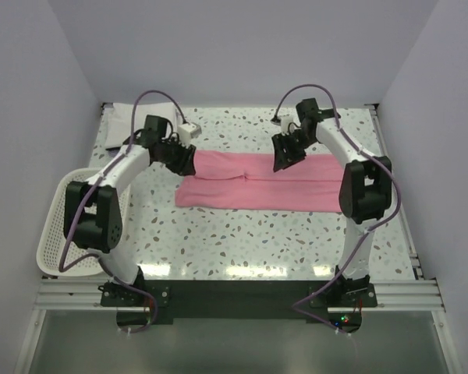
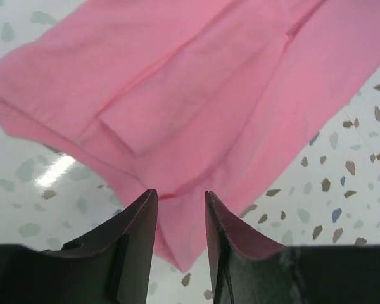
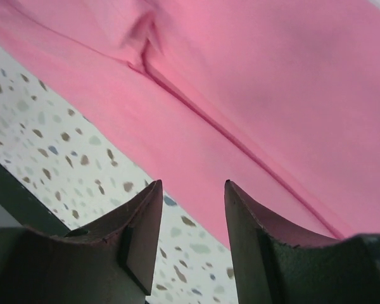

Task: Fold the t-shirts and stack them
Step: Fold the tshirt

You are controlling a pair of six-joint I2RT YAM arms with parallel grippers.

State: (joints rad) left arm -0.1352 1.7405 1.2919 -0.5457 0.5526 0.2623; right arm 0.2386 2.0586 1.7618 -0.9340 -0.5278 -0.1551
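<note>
Pink t-shirt (image 1: 253,191) lies mid-table, folded into a long strip. L gripper (image 2: 180,193) & R gripper (image 3: 193,183) both agape just above it, gripping nothing. White mesh basket (image 1: 51,234) at L edge; contents hidden by arm.

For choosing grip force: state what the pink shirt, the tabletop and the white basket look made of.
Pink t-shirt: soft matte knit cloth, perhaps cotton; it creases and lies limp. Tabletop: hard glossy speckled surface, terrazzo-look, maybe laminate; it mirrors the lights. Basket: white plastic, probably; rigid moulded mesh walls.
</note>
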